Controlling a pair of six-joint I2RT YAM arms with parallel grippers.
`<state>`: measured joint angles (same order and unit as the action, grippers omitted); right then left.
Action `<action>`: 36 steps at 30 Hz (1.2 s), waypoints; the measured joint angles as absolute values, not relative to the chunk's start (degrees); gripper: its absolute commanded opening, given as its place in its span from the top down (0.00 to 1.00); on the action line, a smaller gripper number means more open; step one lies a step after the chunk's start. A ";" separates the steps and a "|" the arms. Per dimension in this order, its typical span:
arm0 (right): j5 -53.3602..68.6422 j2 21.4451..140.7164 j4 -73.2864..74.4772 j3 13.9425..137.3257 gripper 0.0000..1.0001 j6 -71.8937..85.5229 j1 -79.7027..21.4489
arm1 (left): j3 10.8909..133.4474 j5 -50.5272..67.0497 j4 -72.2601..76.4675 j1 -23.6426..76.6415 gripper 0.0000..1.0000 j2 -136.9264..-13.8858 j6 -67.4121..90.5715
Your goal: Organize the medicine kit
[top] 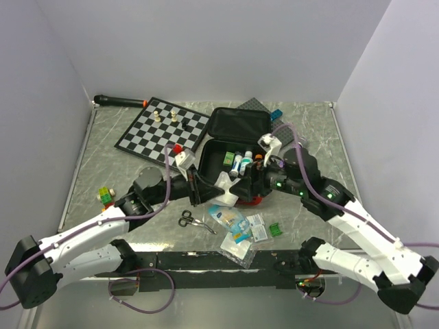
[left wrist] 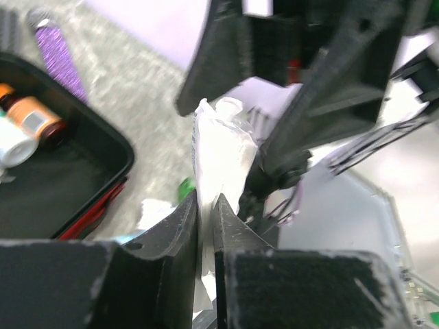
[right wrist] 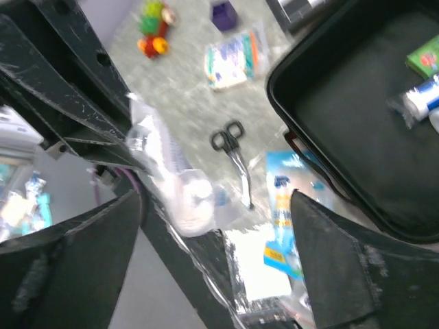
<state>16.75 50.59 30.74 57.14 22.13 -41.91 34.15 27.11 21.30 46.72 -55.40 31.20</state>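
Note:
The medicine kit (top: 218, 156) lies open mid-table, a black-lined tray with a red edge and its lid (top: 239, 123) folded back. It holds bottles and tubes (top: 239, 162). My left gripper (top: 214, 186) is shut on a clear plastic packet with white contents (top: 227, 189), held at the kit's near edge. The left wrist view shows the jaws (left wrist: 208, 199) pinching the packet (left wrist: 221, 154), with the kit (left wrist: 75, 185) at left. My right gripper (top: 252, 184) is open, facing the left one. In the right wrist view (right wrist: 215, 199) the packet (right wrist: 184, 195) hangs between its spread fingers (right wrist: 329, 260) without touching them.
A chessboard (top: 162, 128) with pieces and a black tool (top: 120, 101) lie at the back left. Scissors (top: 194, 221), blue and white packets (top: 234, 225) and a green item (top: 275, 229) lie in front of the kit. A small coloured toy (top: 105, 196) sits at left.

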 measured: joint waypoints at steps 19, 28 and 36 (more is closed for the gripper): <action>38.48 46.26 12.49 48.38 0.68 30.28 -33.80 | 30.22 31.42 36.18 45.76 0.85 -52.23 39.48; 37.95 46.37 12.19 48.40 0.88 30.55 -33.56 | 30.24 27.07 32.93 45.71 0.18 -52.18 38.24; 28.29 49.41 14.59 49.87 0.86 30.57 -33.50 | 31.83 12.14 19.40 45.67 0.03 -49.47 35.66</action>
